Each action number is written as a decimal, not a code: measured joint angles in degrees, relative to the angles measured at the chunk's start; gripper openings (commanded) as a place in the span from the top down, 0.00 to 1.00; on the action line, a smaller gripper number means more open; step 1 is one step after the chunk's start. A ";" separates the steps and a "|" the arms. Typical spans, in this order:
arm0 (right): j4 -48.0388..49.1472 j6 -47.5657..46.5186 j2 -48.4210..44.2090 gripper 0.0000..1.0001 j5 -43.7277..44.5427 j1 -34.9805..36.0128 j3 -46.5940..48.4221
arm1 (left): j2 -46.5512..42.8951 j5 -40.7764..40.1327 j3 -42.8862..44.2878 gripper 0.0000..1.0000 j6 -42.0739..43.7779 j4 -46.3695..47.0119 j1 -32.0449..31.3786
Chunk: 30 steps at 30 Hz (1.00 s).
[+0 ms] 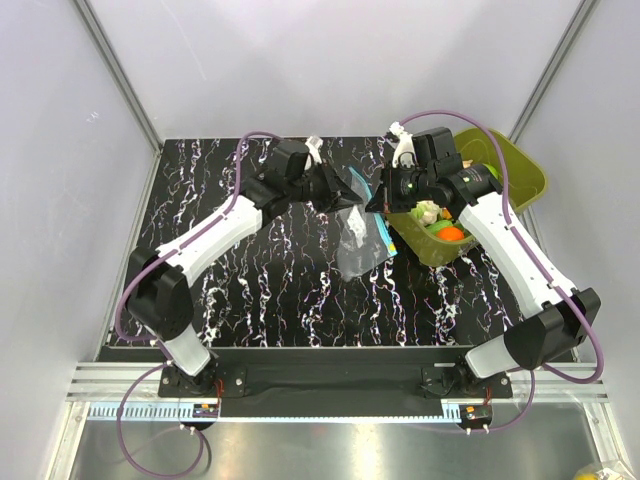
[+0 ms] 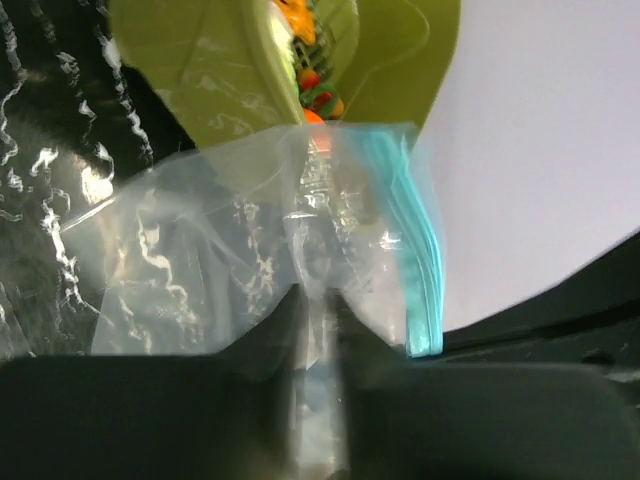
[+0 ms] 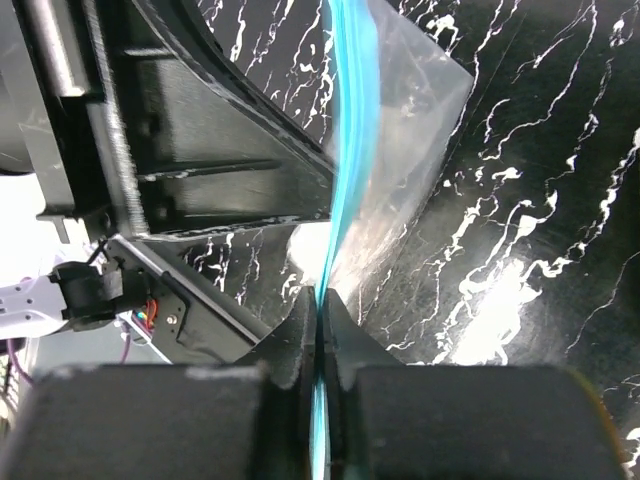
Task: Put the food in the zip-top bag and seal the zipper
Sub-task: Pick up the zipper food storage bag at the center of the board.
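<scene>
An olive tub (image 1: 520, 165) at the table's (image 1: 260, 300) far right corner holds the food (image 1: 447, 232): orange, beige and green pieces. Just left of it, the clear bag (image 1: 360, 245) hangs between the two arms, which reach in from either side. The left gripper (image 2: 318, 300) pinches the bag's clear film; the right gripper (image 3: 317, 300) clamps the blue zipper (image 3: 352, 120). Whether the mouth is sealed cannot be told

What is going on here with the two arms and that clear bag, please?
Both arms hold the zip-top bag: the left gripper is shut on its clear plastic, the right gripper on the light-blue zipper. The food sits in the olive tub beside the bag; none shows in the bag yet.
</scene>
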 measured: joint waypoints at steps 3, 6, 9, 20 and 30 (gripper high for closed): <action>-0.02 1.27 0.02 0.58 -0.59 0.00 0.00 | 0.00 2.82 -1.70 1.00 1.05 4.61 -0.04; -0.04 1.51 0.00 0.44 -0.94 0.00 -0.02 | -0.02 5.70 -2.75 1.00 2.45 9.86 -0.04; -0.02 2.01 -0.24 0.42 -0.92 -0.31 -0.20 | -0.39 8.81 -6.49 1.00 3.61 17.46 0.26; 3.17 4.98 -8.28 0.44 -1.11 -4.35 -7.76 | -1.33 18.29 -20.20 1.00 2.32 35.39 1.36; 6.19 6.23 -9.79 0.51 -3.02 -4.35 -10.75 | -2.84 19.71 -20.74 1.00 2.27 38.12 1.36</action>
